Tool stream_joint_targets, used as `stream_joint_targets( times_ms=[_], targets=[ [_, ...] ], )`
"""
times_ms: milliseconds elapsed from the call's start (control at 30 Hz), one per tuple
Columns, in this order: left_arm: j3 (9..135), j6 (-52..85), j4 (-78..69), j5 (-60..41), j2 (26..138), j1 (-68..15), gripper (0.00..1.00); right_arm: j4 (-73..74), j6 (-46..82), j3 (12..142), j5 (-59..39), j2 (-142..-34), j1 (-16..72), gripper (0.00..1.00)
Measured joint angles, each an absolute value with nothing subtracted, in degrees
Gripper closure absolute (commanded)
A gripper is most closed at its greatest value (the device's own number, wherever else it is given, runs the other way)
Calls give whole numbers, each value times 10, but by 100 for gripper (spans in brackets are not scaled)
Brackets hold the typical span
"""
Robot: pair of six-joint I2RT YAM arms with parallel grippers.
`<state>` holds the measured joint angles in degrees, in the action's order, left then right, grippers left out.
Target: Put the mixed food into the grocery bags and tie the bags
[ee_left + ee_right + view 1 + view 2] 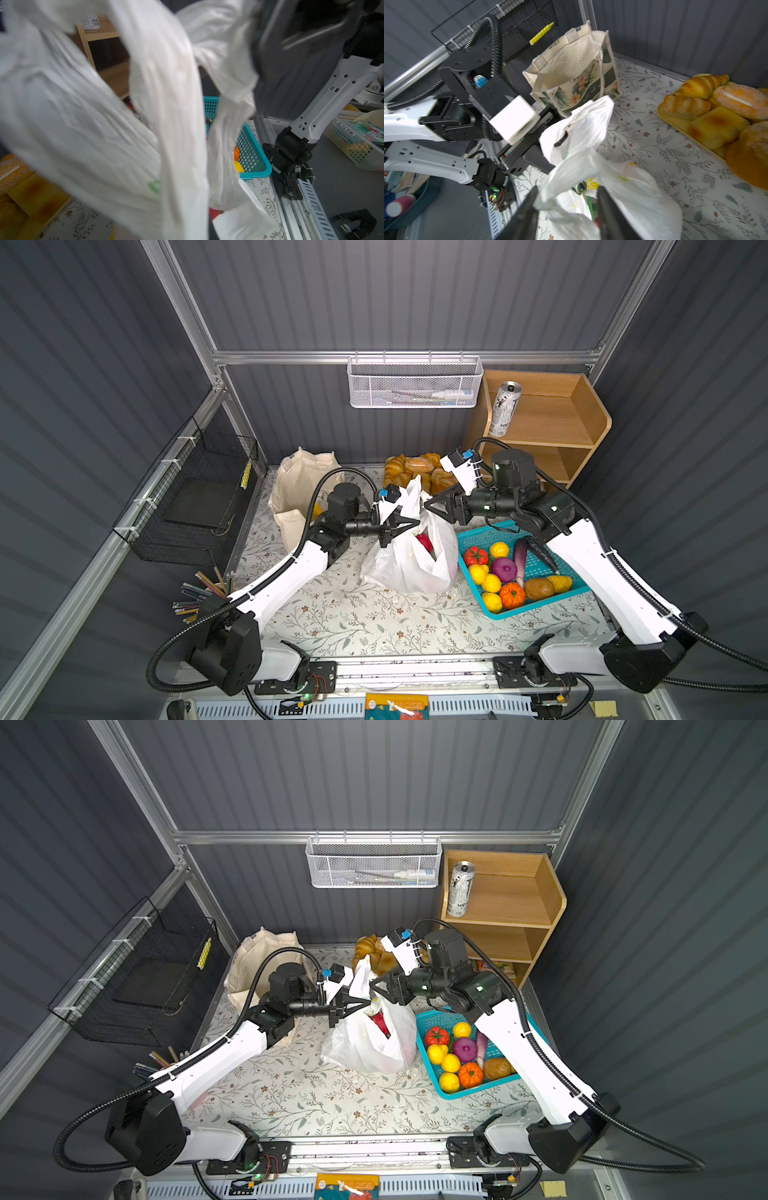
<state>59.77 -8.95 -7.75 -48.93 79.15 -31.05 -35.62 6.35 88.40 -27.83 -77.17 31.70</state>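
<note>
A thin white plastic carrier bag (409,568) sits mid-table on a floral cloth. It lies between a cream canvas tote (299,485) at the back left and a turquoise basket (469,537) of colourful vegetables on the right. In both top views a red dragon fruit (424,542) shows inside the bag's mouth.

The left gripper (415,524) reaches in from the left, jaws drawn narrow onto one raised bag handle. The right gripper (428,504) meets it from the right at the bag's top. The right wrist view shows that gripper's jaws. They stand apart with a twisted strand of the bag between them, and one finger (532,207) touches it. They do not pinch it yet.

That view also shows the tote standing open, with a leaf-and-flower print. Blurred plastic fills the left wrist view.

The top views show the tall drink can (504,408) whole, upright on the upper shelf of a wooden rack (582,414), well apart from both bags.
</note>
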Motion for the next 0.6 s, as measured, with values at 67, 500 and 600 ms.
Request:
stream_joint_targets(
  times_ms=[67,500,600],
  targets=[
    [610,-95,-61,-507,798,-302,74,-366,58,894,-257,-779,317,100],
    [751,-166,109,-622,879,-242,80,-509,-74,1005,-248,-794,367,100],
    [807,-209,177,-646,918,-242,79,-559,-107,1069,-248,-835,381,100]
  ],
)
